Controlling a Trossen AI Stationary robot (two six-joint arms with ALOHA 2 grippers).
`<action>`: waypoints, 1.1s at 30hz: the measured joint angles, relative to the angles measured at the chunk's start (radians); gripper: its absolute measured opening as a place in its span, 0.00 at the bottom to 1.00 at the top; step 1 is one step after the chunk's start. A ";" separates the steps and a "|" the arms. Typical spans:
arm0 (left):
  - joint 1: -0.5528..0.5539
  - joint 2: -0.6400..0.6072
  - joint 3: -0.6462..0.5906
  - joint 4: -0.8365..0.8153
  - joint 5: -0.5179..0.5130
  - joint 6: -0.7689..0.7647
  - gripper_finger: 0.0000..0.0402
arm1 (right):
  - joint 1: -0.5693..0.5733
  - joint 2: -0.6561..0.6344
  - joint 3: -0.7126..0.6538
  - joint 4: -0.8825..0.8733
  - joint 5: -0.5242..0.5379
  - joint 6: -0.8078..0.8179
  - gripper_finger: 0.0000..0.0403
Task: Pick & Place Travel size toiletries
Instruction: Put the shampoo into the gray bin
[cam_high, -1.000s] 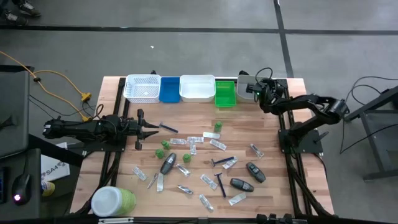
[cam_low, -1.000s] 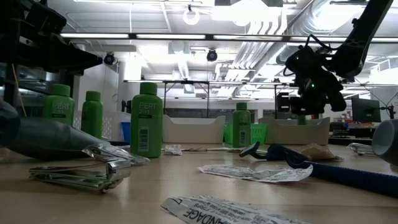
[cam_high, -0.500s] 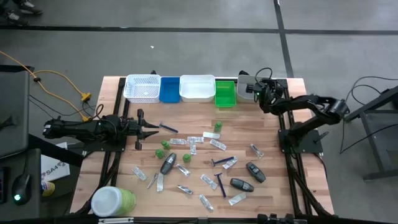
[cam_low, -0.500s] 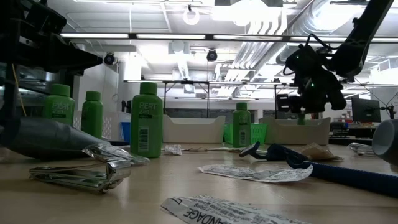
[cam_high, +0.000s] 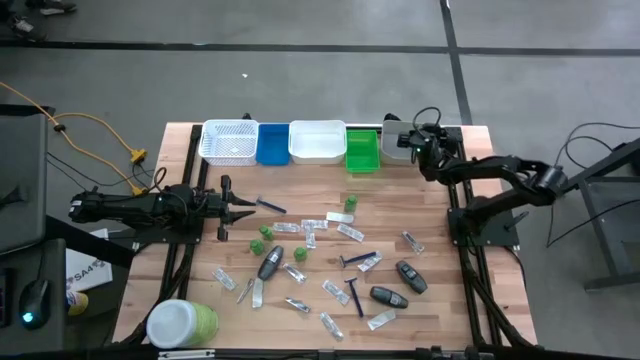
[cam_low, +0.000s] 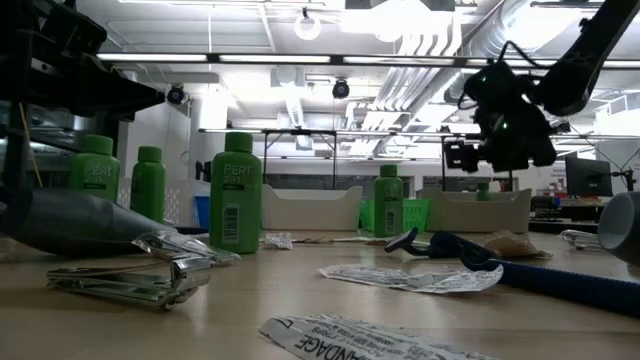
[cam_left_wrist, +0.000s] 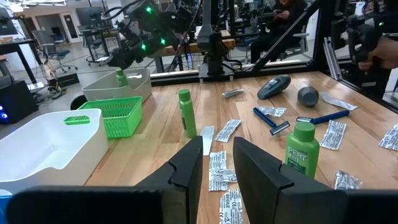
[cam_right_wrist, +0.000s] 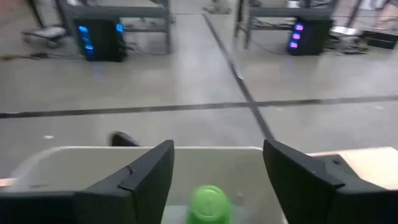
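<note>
The right tool hangs over the grey bin at the worktop's far right corner, fingers spread apart; a green bottle sits in the bin between them, unheld. The left tool waits at the left side, fingers slightly apart, empty. Bottles, sachets and razors lie scattered mid-worktop.
</note>
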 joint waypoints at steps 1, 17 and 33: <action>0.000 0.000 0.000 0.000 0.000 0.000 0.23 | 0.008 -0.020 0.000 -0.002 -0.013 -0.006 0.62; 0.000 0.000 0.000 0.000 0.000 0.000 0.23 | 0.313 -0.358 0.000 -0.118 -0.620 -0.353 0.63; 0.000 0.000 0.000 0.000 0.000 0.000 0.23 | 0.543 -0.054 0.000 -0.055 -0.839 -0.568 0.63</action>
